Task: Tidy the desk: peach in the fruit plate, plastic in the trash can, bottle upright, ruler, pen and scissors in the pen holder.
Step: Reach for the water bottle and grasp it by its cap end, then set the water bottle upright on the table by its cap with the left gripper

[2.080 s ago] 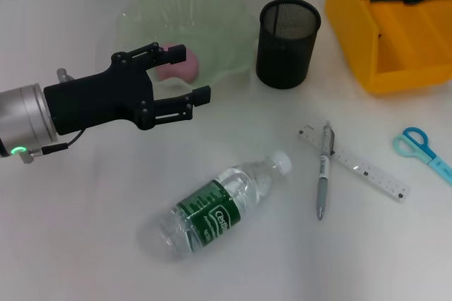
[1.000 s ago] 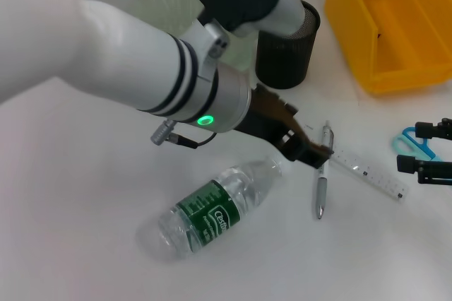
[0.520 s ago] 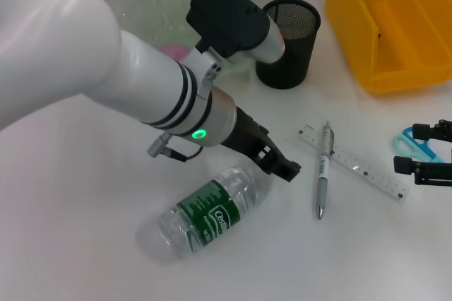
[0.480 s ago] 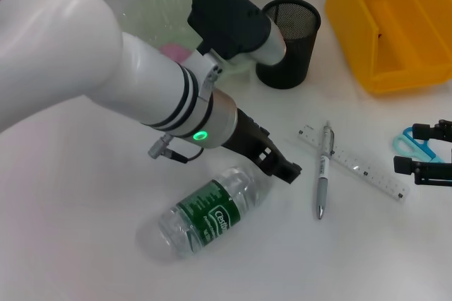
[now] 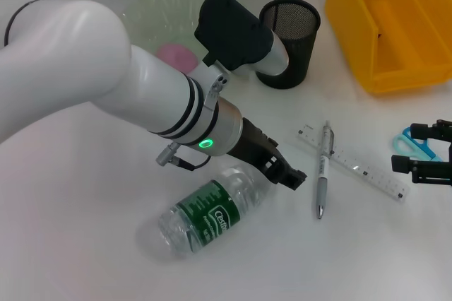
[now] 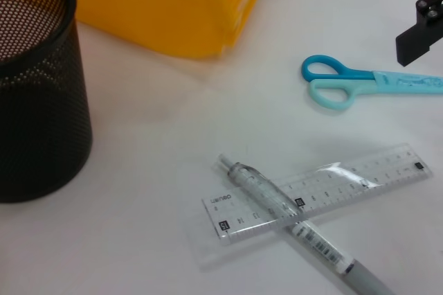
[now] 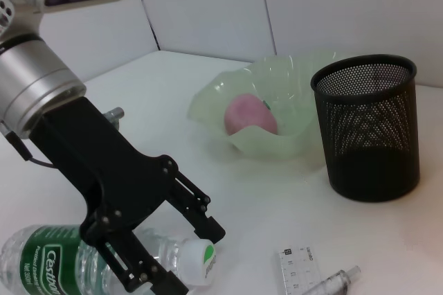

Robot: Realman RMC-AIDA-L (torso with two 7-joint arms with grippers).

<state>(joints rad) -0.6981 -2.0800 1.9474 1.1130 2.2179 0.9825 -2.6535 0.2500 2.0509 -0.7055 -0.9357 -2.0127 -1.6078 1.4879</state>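
Clear bottle lies flat; pen crosses ruler; pink peach sits in the fruit plate.

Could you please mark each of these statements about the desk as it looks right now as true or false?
1. The bottle stands upright. False: it lies on its side.
2. The peach sits in the fruit plate. True.
3. The pen lies across the ruler. True.
4. The scissors are in the pen holder. False: they lie on the desk.
5. The left gripper, open, is at the bottle's cap end. True.
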